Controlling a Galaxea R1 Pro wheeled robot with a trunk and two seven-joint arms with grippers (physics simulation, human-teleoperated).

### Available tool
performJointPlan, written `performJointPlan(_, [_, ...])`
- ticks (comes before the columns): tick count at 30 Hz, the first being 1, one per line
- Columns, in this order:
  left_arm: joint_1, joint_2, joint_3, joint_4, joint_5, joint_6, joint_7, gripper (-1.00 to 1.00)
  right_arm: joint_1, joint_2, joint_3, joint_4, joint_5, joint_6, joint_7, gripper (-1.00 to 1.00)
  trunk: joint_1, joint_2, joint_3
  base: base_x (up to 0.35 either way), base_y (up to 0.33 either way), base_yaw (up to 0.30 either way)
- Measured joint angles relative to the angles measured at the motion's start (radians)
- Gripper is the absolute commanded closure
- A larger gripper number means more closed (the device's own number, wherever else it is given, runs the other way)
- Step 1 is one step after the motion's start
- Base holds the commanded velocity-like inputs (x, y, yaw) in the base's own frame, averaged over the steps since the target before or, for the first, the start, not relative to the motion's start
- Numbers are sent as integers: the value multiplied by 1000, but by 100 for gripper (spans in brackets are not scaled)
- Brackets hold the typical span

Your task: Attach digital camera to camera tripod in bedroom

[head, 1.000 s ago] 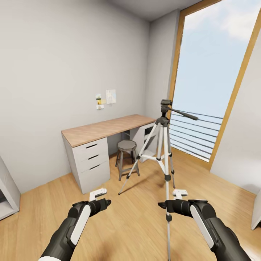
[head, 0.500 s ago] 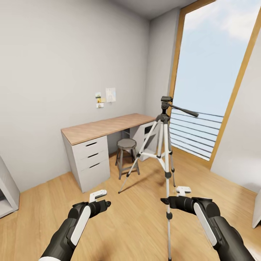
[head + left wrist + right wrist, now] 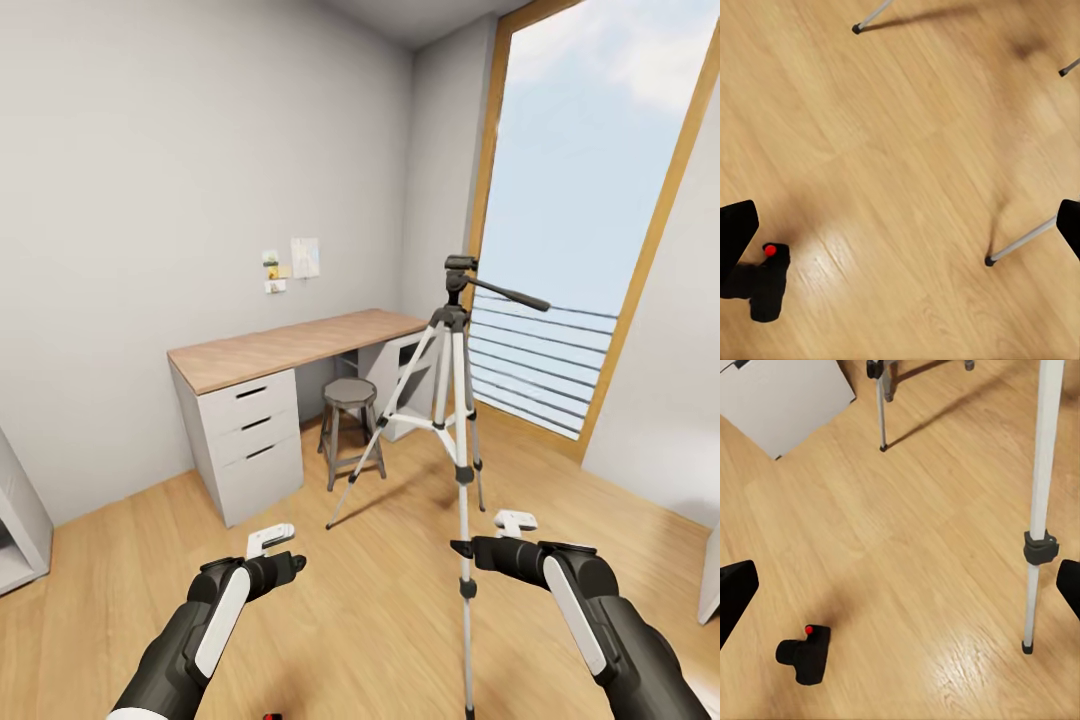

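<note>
While camera tripod [image 3: 455, 400] stands upright — digital camera [image 3: 805, 655] lies on floor [image 3: 907, 547].

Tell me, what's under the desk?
A grey stool stands in the gap under the desk. White drawers fill the left end, and white shelves sit at the window end. A tripod leg hides part of the shelves.
</note>
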Motion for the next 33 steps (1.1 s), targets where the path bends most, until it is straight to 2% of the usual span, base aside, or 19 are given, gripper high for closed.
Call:
performJointPlan(19, [0,-1,-1,17,0,0,1,-100,0,-2,9,-3,-1,1,5,-100,73,-133,-60,0,0,0])
performJointPlan(24, [0,-1,-2,17,0,0,2,-100,0,-2,13,-43,-2,85,95,-100,92,-168,-75,0,0,0])
performJointPlan(26, [0,-1,-2,17,0,0,2,-100,0,-3,13,-53,2,130,160,-100,100,-182,-81,0,0,0])
performJointPlan(29, [0,0,-2,17,0,0,2,-100,0,-3,12,-57,11,156,218,-100,111,-203,-91,0,0,0])
performJointPlan(33, [0,0,-2,17,0,0,2,-100,0,-3,13,-59,18,174,263,-100,127,-231,-103,0,0,0])
